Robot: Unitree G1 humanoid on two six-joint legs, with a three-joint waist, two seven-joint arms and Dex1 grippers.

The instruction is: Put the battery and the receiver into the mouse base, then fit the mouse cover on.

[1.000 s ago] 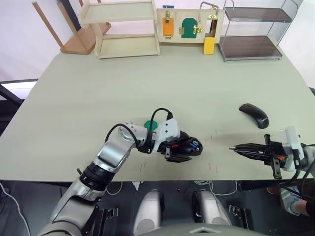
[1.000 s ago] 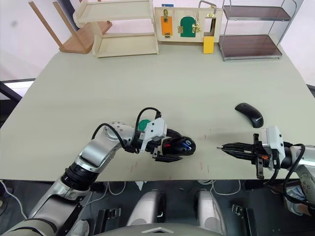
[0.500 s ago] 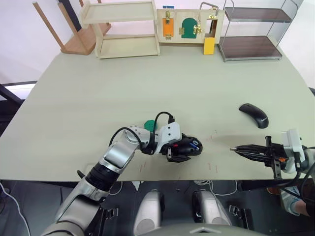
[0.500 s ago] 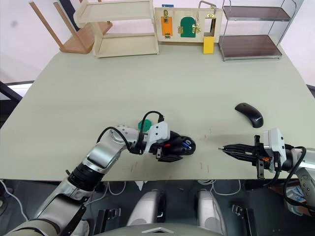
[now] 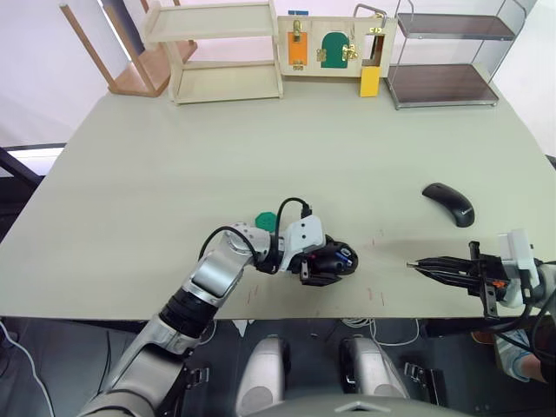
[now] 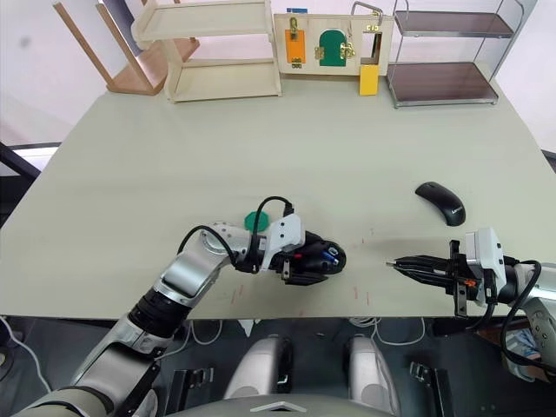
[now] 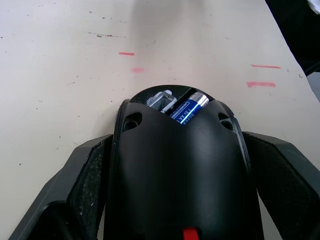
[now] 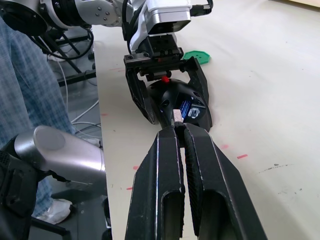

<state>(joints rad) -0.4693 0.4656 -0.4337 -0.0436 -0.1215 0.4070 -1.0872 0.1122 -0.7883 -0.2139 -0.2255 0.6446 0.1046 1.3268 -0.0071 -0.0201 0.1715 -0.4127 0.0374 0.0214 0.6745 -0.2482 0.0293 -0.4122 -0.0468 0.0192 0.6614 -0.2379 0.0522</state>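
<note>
Apparently still on the loading steps and not yet onto the cover. Sits near the front edge of the tabletop (image 5: 261, 156), this mouse base (image 5: 334, 259), pinched across its flanks by the left gripper (image 5: 317, 263), one black finger pressed to each side. Holds the battery (image 7: 189, 108) in its open compartment, blue body lying aslant, pale end up against the wall of the bay. Holds also, just beside the battery, a small silvery squarish slot for the receiver (image 7: 162, 100), still empty.

Well apart from the mouse base, on the robot's right: the right gripper (image 5: 415, 266), fingers pressed together with the small receiver between them, tips aimed back at the base. Further from the base on that same side and deeper onto the tabletop: the mouse cover (image 5: 448, 202), arched side up, untouched. Just behind the base, by the left wrist: a flat green octagonal piece (image 5: 265, 220).

Calls next, by this reading, for bringing the right gripper to the base and putting the receiver into its slot. Calls then for carrying the cover over the base, lining up nose with nose, and pressing down while keeping the left clamp firm so nothing slides. Worth checking the receiver's seating first, lest the shell refuse to close.
</note>
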